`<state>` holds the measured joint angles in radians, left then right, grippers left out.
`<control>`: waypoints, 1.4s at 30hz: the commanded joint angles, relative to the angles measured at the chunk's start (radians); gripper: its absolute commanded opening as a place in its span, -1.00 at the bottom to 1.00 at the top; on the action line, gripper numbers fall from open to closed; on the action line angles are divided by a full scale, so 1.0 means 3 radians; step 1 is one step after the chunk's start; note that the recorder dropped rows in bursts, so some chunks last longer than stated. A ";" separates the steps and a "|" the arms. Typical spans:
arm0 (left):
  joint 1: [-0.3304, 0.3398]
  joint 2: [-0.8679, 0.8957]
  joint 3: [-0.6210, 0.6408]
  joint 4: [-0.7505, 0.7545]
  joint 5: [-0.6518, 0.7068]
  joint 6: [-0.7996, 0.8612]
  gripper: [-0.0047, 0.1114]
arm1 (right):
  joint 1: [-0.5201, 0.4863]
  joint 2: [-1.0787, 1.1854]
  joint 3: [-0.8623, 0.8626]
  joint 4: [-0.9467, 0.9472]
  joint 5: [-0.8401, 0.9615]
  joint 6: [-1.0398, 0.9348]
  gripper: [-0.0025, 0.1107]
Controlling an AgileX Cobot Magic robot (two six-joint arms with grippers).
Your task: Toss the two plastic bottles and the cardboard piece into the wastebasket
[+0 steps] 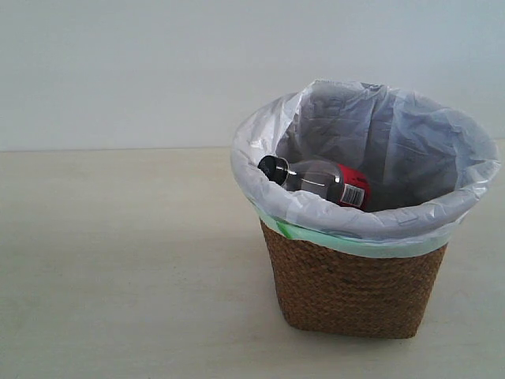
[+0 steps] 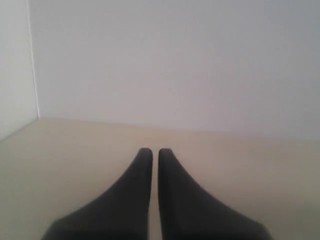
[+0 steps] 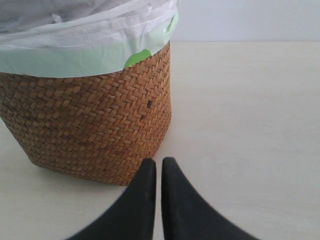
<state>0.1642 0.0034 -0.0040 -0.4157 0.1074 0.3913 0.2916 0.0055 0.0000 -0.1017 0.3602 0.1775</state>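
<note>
The brown wicker wastebasket (image 1: 355, 292) stands at the right of the exterior view, lined with a white bag with a green edge. Inside it lies the clear bottle with black cap and red label (image 1: 319, 180), resting against the near-left rim. The green-capped bottle and the cardboard piece are out of view. Neither gripper shows in the exterior view. My left gripper (image 2: 155, 152) is shut with nothing in it, facing bare table and wall. My right gripper (image 3: 158, 162) is shut and empty, low beside the wastebasket's woven wall (image 3: 90, 125).
A pale beige tabletop (image 1: 118, 260) stretches left of the basket, with a plain white wall (image 1: 158, 71) behind. A wall corner (image 2: 33, 75) shows in the left wrist view.
</note>
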 commanded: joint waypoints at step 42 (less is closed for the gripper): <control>-0.0168 -0.0011 0.0013 0.1440 0.0632 -0.1627 -0.85 | -0.0010 -0.0018 0.0000 -0.0020 -0.0015 -0.0004 -0.96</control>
<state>0.1303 0.0034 -0.0040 0.0100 0.2953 -0.0877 0.2916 0.0055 0.0000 -0.1017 0.3602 0.1775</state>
